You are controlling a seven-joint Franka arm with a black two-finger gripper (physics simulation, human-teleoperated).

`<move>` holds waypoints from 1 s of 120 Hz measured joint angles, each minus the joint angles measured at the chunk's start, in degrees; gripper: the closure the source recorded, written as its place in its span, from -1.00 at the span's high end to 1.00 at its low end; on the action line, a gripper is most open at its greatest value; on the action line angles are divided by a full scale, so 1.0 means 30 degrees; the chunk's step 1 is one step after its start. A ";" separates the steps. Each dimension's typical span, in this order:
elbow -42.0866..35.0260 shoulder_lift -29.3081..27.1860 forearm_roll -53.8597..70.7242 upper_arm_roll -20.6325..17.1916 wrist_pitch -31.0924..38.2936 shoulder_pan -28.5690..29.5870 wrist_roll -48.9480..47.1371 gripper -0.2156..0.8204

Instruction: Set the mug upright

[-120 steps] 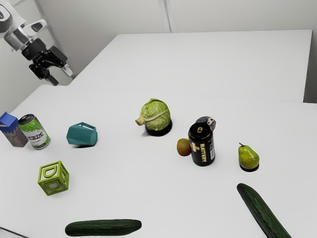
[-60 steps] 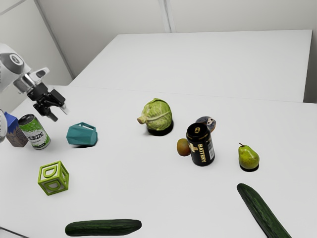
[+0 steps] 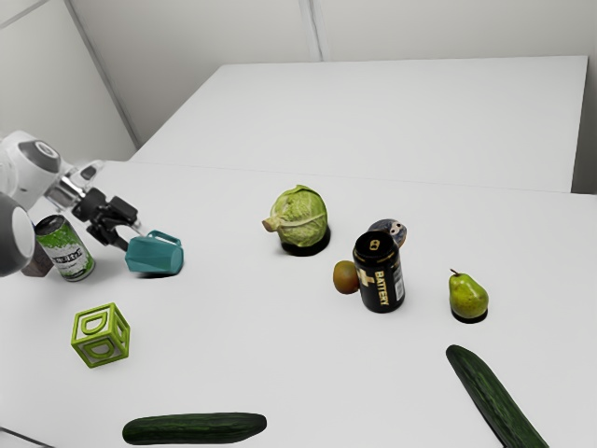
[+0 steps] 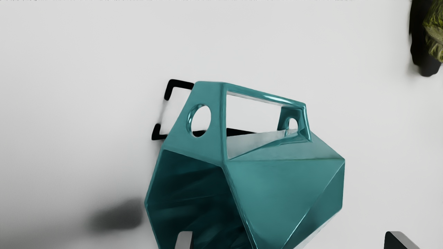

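Observation:
The black gripper [image 3: 132, 239] is low over the table, right beside the teal mug [image 3: 157, 256] at the exterior view's left. The mug lies on its side, its handle on top. In the wrist view the faceted mug [image 4: 277, 186] has its dark mouth turned partly toward the camera. The gripper [image 4: 289, 240] stands open there, one fingertip in front of the mug's mouth and the other out past the mug's side, with a wide gap between them. Whether either finger touches the mug cannot be told.
A green-and-white can [image 3: 65, 248] stands near the arm, partly in front of a carton [image 3: 37, 262]. Nearby is a green letter cube [image 3: 101, 335]. Farther off are a cabbage [image 3: 300, 217], kiwi [image 3: 346, 277], black can [image 3: 380, 273], pear [image 3: 468, 296] and two cucumbers [image 3: 194, 428].
My hand has come down from above the table's far left corner to the mug's side. The mug has stayed lying where it was. The cabbage has rolled slightly toward the exterior view's right.

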 joint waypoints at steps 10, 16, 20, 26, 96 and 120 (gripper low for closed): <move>-0.0024 0.0089 -0.0531 0.0000 -0.0221 0.0000 0.0297 0.58; -0.0032 0.0116 -0.0849 0.0000 -0.0549 0.0001 0.0457 0.58; -0.0050 0.0128 -0.1039 0.0000 -0.0845 0.0000 0.0558 0.58; -0.0314 0.0136 -0.1324 -0.0001 -0.1242 0.0038 0.0699 0.58; -0.0793 -0.0381 -0.2006 -0.0153 -0.2750 0.0280 0.1726 -0.82; -0.0846 -0.1329 -0.1942 -0.0164 -0.2743 -0.0177 0.1855 -0.90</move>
